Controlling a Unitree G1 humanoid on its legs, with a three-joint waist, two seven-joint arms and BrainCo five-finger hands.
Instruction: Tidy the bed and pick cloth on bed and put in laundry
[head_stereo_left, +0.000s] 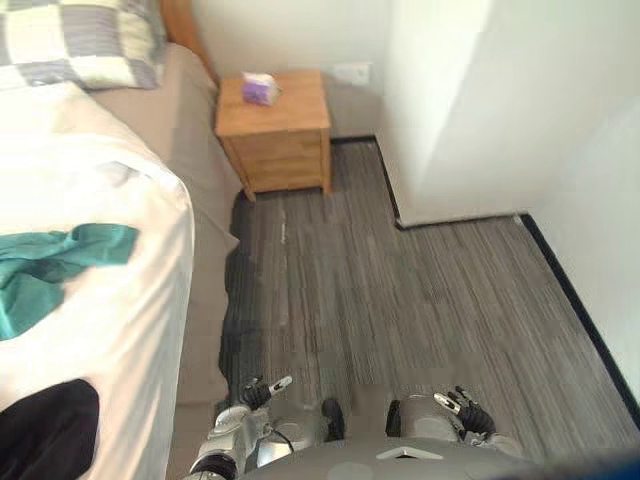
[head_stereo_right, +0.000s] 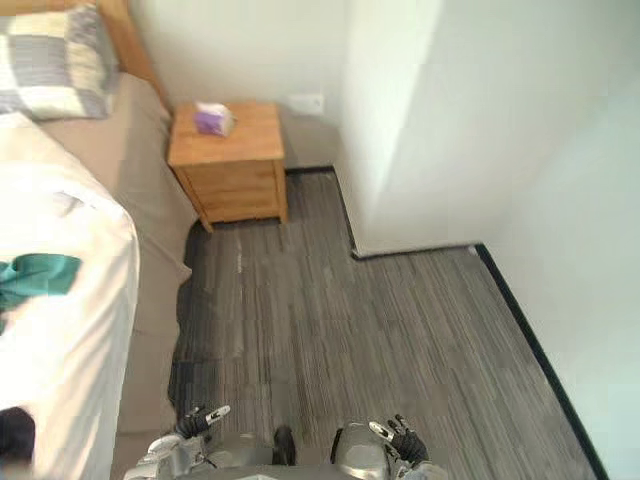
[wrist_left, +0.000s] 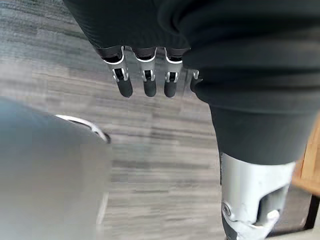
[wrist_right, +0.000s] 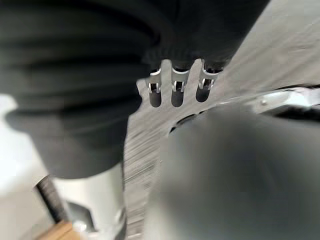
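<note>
On the bed (head_stereo_left: 120, 215), a teal cloth (head_stereo_left: 62, 262); low over the floor (head_stereo_left: 400, 300), left hand (head_stereo_left: 258, 391) and right hand (head_stereo_left: 459, 404), fingers straight, empty.

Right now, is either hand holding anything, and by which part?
Nothing is held. The left hand and the right hand hang open; the crumpled teal cloth lies on the white bedspread.
</note>
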